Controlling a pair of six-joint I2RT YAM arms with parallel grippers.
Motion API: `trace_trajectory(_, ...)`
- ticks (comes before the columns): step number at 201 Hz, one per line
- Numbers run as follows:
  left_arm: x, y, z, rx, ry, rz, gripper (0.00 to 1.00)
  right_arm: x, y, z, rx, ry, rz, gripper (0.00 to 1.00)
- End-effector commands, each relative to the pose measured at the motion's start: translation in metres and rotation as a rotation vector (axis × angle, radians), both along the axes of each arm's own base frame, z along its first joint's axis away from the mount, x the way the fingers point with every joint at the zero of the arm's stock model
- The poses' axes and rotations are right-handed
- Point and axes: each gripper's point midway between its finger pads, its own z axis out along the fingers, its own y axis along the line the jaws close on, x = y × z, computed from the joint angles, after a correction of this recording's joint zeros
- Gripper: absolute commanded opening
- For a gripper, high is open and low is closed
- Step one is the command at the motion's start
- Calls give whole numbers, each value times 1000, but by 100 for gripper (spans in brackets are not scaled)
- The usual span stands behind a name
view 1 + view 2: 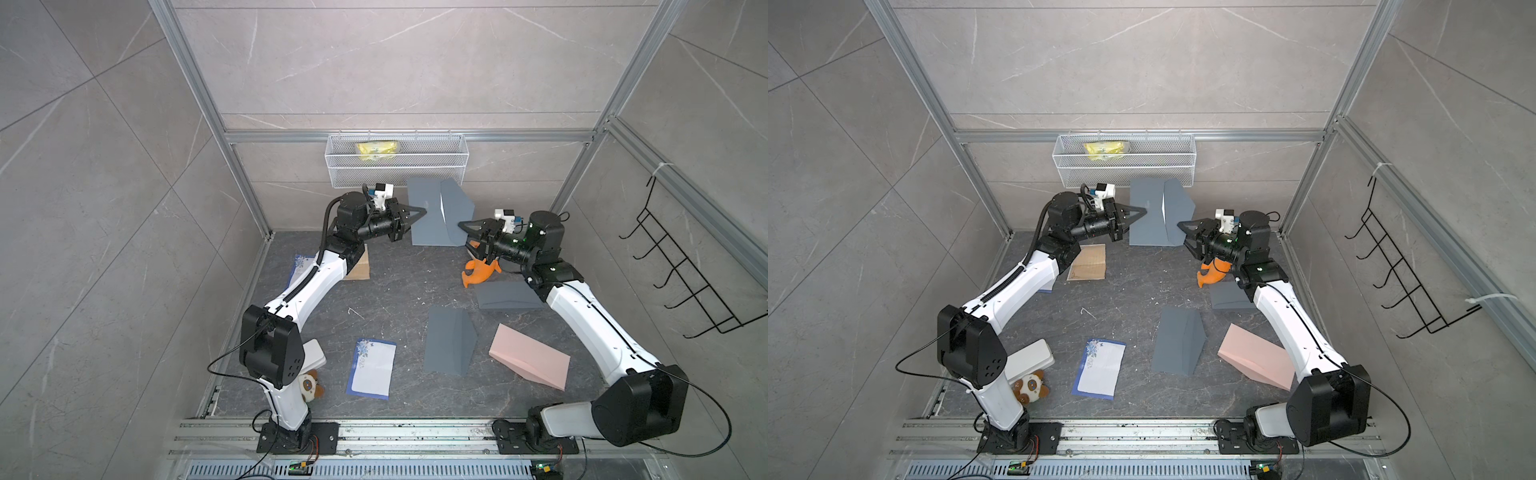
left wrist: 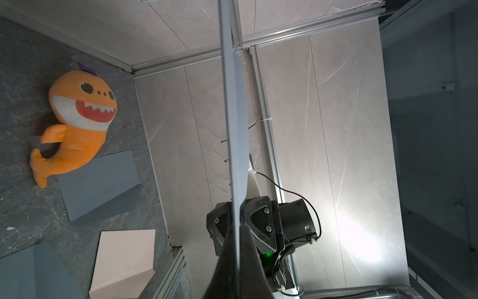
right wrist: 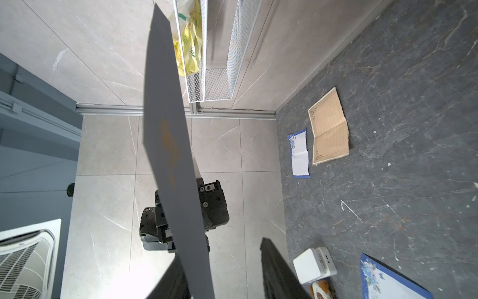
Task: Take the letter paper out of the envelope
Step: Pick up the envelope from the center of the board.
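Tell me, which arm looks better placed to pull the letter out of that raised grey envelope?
Right, probably. The left gripper is shut on the grey envelope, holding it up. The right gripper is open at the flap end, near a white sliver that may be the paper.

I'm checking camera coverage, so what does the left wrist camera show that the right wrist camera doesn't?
Only the left wrist view: the orange shark plush and a pink envelope on the floor. Only the right wrist view: the wire basket with a yellow packet, and the tan letter paper. Both: the grey envelope held up, edge-on.
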Motion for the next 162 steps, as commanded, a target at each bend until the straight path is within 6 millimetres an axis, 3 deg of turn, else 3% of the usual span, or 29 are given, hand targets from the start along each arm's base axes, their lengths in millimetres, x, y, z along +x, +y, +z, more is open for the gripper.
trace_trajectory(1,-13,-2,26,-46,-64,-79,0,0,0,-3,-41,-8,48,44)
trace_trajectory(39,-15,-3,33,-73,-63,-91,0,1,3,6,-35,-50,78,45)
trace_trajectory(77,-17,-3,44,-107,-63,-95,0,-2,5,-2,-39,-56,100,47)
trace_trajectory(115,-16,-5,45,-110,-55,-91,0,-4,10,11,25,-109,114,51)
trace_trajectory(162,-20,-12,51,-122,-57,-102,0,-10,23,2,14,-108,147,51)
